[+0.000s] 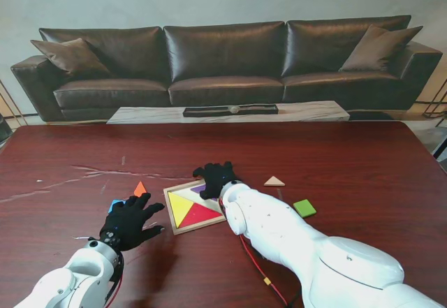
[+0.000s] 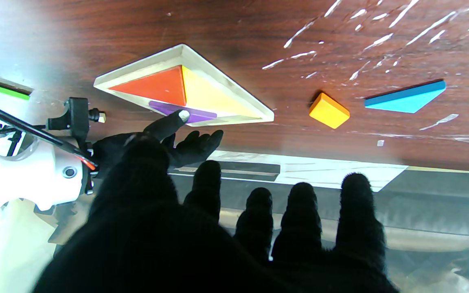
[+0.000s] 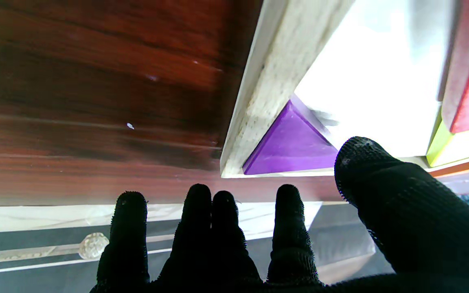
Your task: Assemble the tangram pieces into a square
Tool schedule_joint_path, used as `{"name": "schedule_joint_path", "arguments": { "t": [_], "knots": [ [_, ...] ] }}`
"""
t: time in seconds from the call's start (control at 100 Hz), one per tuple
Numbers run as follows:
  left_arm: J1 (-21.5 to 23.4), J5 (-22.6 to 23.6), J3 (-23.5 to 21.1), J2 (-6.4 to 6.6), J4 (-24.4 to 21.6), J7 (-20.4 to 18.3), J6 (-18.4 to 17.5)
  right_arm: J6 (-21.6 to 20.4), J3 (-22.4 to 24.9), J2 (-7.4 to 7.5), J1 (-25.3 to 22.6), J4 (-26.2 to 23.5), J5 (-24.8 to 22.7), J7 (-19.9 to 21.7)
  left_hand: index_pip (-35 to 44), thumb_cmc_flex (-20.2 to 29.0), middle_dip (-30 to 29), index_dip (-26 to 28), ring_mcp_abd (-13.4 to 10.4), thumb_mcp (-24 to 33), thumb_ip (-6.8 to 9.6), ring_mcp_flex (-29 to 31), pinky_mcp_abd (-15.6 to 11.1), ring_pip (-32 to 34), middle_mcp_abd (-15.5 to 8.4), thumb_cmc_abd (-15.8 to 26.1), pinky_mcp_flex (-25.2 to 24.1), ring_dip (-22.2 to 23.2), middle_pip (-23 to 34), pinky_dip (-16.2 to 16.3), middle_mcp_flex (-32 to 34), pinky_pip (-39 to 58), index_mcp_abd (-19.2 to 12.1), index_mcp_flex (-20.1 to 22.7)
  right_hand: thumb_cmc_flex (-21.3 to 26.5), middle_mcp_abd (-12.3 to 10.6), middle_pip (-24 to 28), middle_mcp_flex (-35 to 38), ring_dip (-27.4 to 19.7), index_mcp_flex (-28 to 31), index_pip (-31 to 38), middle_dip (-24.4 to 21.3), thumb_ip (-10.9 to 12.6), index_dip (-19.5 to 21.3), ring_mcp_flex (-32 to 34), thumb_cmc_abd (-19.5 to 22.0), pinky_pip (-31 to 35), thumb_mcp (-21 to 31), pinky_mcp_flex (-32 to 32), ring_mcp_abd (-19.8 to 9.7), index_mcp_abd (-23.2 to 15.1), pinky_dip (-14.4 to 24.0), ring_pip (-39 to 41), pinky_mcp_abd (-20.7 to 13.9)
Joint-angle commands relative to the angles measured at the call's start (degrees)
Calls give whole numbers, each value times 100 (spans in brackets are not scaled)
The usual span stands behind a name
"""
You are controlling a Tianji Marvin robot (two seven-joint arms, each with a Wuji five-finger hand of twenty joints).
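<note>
A wooden tray [image 1: 172, 210] [image 2: 185, 53] [image 3: 267, 81] lies in front of me. In it sit a yellow triangle [image 1: 179, 207] [image 2: 210, 95], a red triangle [image 1: 201, 214] [image 2: 153, 85] and a purple triangle [image 1: 198, 188] [image 3: 291, 144] in its far corner. My right hand [image 1: 216, 177] [image 3: 218, 236] hovers open over that corner, one fingertip [image 2: 182, 116] resting on the purple piece [image 2: 196, 115]. My left hand [image 1: 129, 221] [image 2: 259, 228] is spread open left of the tray, holding nothing. An orange triangle [image 1: 140, 189] [image 2: 329, 110] lies just beyond it. A blue piece [image 1: 115, 203] [image 2: 405, 97] is partly under its fingers.
A tan triangle [image 1: 274, 181] and a green square [image 1: 304, 208] [image 2: 8, 90] lie right of the tray. My right forearm [image 1: 279, 231] crosses the table nearer to me. A sofa [image 1: 223, 56] and a low table [image 1: 230, 112] stand beyond the far edge.
</note>
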Motion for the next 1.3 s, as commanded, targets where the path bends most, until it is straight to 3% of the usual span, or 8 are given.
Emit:
{"name": "schedule_joint_path", "arguments": {
  "t": [0.0, 0.56, 1.29],
  "knots": [
    [30, -9, 0, 4, -9, 9, 5, -52, -23, -44, -16, 68, -22, -18, 2, 216, 23, 54, -81, -130, 115, -64, 2, -31, 11, 211, -55, 17, -82, -13, -157, -85, -41, 50, -104, 92, -88, -120, 12, -228, -79, -66, 67, -46, -195, -169, -41, 56, -62, -40, -56, -97, -45, 36],
    [32, 10, 0, 6, -12, -5, 15, -79, -17, -211, 8, 411, 48, -199, 5, 214, 24, 55, -92, -130, 116, -58, 2, -31, 6, 217, -59, 17, -79, -12, -157, -87, -45, 54, 172, 100, 146, -101, 25, -202, -32, 49, 51, 49, -80, 85, 70, 116, -49, -30, -140, -49, 52, 33],
    [52, 18, -17, 1, -6, 37, 11, -3, 2, -227, 24, 416, 52, -245, 6, 220, 25, 55, -87, -130, 116, -57, 8, -29, 11, 214, -52, 19, -72, -8, -153, -82, -45, 53, 208, 98, 368, -119, 18, -201, 94, 131, 63, 78, 31, 94, 203, 128, -45, -17, -197, 24, 77, 62]
  ]
}}
